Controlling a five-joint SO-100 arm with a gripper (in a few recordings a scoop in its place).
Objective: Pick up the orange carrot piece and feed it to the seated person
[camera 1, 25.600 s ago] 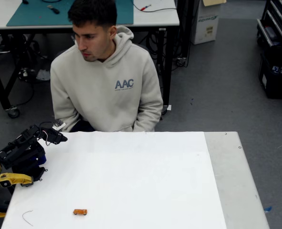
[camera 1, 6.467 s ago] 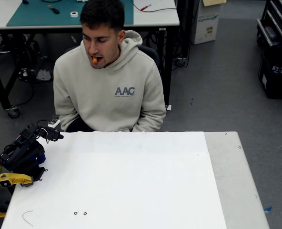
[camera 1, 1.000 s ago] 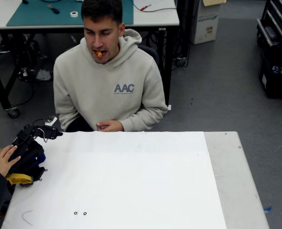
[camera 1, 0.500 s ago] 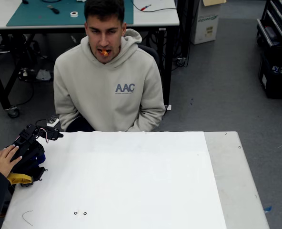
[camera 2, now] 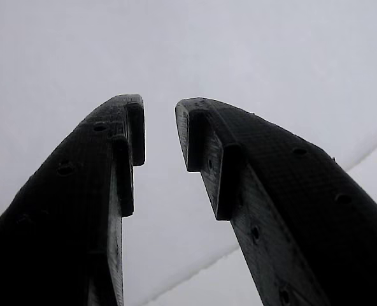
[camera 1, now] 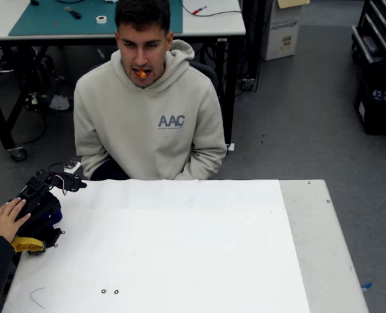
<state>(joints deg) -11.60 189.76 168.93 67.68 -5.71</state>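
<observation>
In the wrist view the pincer stands released, its black fingers parted with nothing between them over the white desk. In the fixed view the folded arm rests at the desk's left edge under a person's hand. Far beyond, well apart from the pincer, the orange carrot piece sits in the seated person's mouth; its long axis cannot be told.

Small bright-orange carrot piece in the mouth of the seated person in a beige hoodie with grey-blue "AAC" lettering. Matte black two-finger gripper, dotted with small holes, over plain white table sheet. Yellow clamp-like part just below the dark-sleeved hand.
</observation>
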